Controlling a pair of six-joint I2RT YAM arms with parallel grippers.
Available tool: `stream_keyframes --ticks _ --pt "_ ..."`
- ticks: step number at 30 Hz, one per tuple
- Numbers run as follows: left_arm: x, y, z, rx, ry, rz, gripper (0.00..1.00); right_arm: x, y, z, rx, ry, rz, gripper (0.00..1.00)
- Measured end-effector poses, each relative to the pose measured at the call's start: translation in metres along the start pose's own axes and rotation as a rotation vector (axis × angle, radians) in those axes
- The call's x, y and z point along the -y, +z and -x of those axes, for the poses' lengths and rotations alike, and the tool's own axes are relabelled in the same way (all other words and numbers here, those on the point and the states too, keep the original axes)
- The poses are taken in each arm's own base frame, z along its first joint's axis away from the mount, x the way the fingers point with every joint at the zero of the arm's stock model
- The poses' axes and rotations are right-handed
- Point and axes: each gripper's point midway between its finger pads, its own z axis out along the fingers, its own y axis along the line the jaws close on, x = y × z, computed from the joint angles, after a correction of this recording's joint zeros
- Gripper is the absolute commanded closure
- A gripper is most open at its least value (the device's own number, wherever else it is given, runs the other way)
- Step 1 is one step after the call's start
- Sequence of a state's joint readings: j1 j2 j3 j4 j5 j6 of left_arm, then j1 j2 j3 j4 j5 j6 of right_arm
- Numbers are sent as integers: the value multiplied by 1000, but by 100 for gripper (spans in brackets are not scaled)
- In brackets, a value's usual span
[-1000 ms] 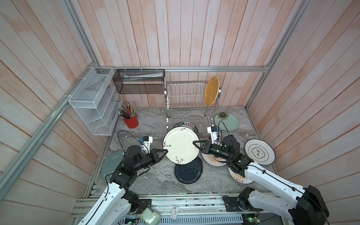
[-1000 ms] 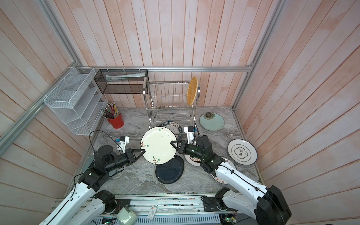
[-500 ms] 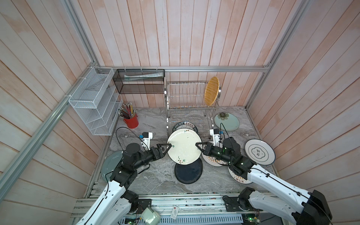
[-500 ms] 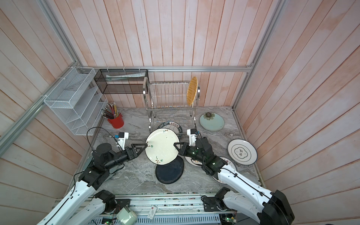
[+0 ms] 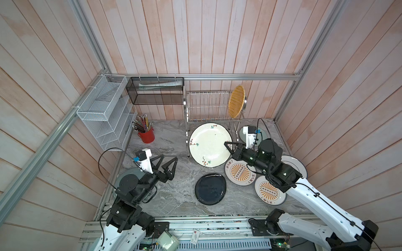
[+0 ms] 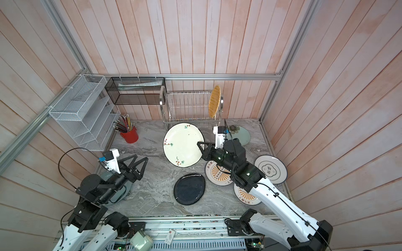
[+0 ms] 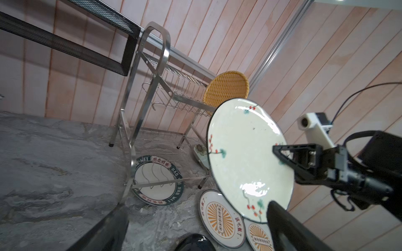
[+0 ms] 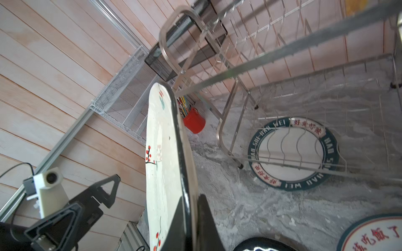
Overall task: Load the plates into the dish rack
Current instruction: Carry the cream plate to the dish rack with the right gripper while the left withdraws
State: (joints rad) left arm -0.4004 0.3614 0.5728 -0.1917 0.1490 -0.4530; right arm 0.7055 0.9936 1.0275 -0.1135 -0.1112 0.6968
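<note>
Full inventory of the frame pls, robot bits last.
dish rack: 1, steel, table back
woven plate: 1, yellow, upright in rack's top tier, right end
floral plate: 1, cream, lifted before rack
lettered plate: 1, white, dark green rim, flat under rack
flower plate: 1, mint, table back right
sunburst plates: 2, orange-white, table right
ringed plate: 1, white, dark ring, far right, partly hidden
black plate: 1, glossy, front centre
grey-teal plate: 1, front left, partly hidden
pencil cup: 1, red, back left
mesh organiser: 1, white, left wall
mesh basket: 1, black, back wall
table: 1, grey marble
left gripper: 1, black, open, empty
right gripper: 1, black, shut on floral plate's rim
</note>
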Motion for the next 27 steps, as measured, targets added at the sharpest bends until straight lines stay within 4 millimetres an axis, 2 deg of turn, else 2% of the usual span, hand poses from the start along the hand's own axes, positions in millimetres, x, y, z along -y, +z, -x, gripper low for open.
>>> stream_keyframes --ticks 5,10,16,22,27 --pt "-26 -15 -22 -8 73 104 0 -28 7 45 57 -93 -6 100" --pt "-33 -21 -24 -13 97 148 0 -34 22 83 110 -180 -93 100" --pt "-35 -19 -29 -40 96 150 0 -21 42 140 201 -278 -261 100" --pt "-29 -11 -42 -107 95 104 0 -4 49 195 305 -374 -453 100" --pt "-14 -14 -39 -90 106 22 0 13 51 222 355 -456 -609 100"
